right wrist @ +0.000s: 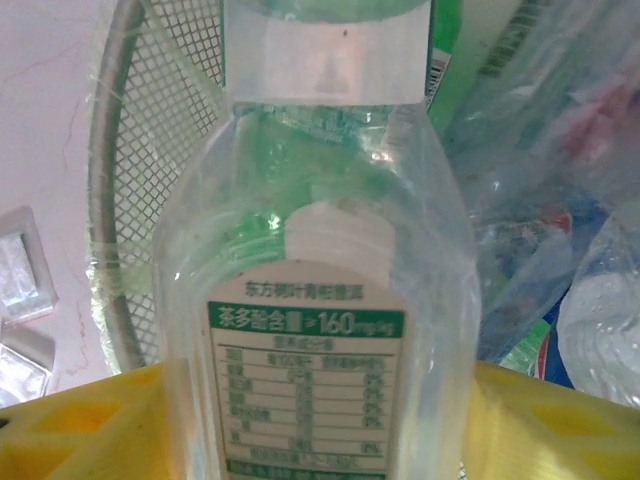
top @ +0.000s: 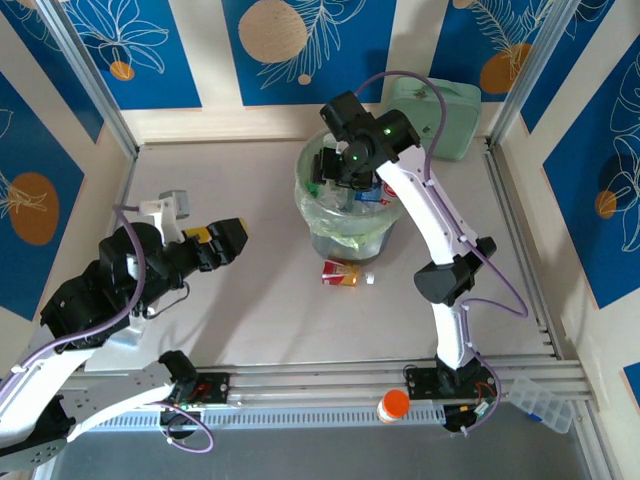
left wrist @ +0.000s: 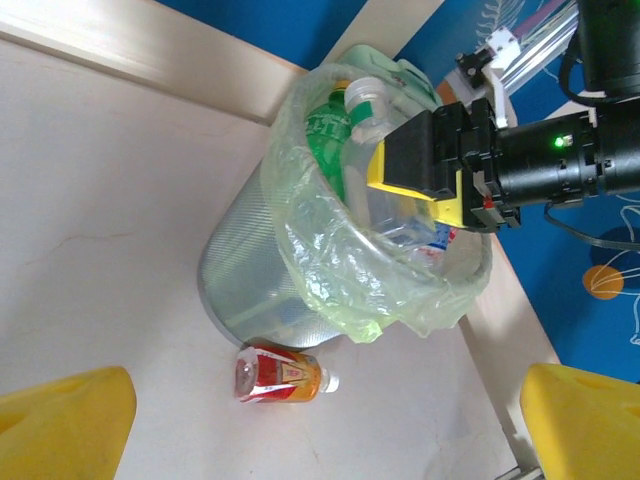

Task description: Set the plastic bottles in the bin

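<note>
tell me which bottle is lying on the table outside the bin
The small bottle with the red and orange label, on its side on the table just in front of the bin. The others all sit inside the bin.

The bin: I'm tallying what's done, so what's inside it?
Inside the bin, in its green bag: a green bottle, a clear white-capped bottle between the fingers of the right hand, and more clear bottles. The bag and top bottles hide whatever lies lower.

Over the round translucent bin [left wrist: 240, 280] lined with a pale green bag, the right arm's black-and-yellow fingers [left wrist: 415, 160] grip a clear white-capped plastic bottle [left wrist: 365, 95], and a small red-labelled bottle [left wrist: 280, 375] lies on the worktop [left wrist: 100, 250] just beside its base.
</note>
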Robot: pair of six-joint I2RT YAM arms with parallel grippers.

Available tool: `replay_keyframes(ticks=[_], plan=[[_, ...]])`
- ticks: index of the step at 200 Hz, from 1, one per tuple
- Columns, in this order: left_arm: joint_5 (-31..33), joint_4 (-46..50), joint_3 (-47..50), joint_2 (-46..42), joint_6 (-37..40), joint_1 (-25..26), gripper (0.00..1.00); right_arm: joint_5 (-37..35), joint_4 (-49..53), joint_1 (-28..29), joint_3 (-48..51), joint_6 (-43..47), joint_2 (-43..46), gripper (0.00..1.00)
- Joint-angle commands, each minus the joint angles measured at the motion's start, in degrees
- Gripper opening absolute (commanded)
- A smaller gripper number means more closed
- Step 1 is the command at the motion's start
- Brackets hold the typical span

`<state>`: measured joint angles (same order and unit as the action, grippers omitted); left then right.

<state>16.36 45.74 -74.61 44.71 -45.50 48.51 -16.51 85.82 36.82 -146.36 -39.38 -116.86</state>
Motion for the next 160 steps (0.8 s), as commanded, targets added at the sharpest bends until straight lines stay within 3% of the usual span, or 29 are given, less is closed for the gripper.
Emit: replay_keyframes(ticks=[1, 40, 73, 129, 160], plan=[[2.0, 2.1, -0.5, 0.1, 0.7, 0.0, 0.98, -2.1, 4.5, 0.1, -4.9, 1.9, -0.1, 0.72], [1.8, 2.6, 0.3, 0.4, 0.3, 0.0, 0.99, -2.7, 5.6, -0.9, -6.9, 4.4, 3.8, 0.81], [1.2, 2.3, 1.2, 0.6, -0.1, 0.0, 0.98, -2.0, 2.9, -1.3, -1.9, 6.8, 8.1, 0.8], [0.8, 3.1, 1.6, 0.7, -0.4, 0.0, 0.98, -1.6, -1.3, -1.3, 2.3, 9.7, 6.7, 0.6], [-0.6, 3.0, 3.0, 0.6, -0.6, 0.1, 0.98, -2.0, -1.3, -1.1, 3.0, 9.9, 4.3, 0.56]])
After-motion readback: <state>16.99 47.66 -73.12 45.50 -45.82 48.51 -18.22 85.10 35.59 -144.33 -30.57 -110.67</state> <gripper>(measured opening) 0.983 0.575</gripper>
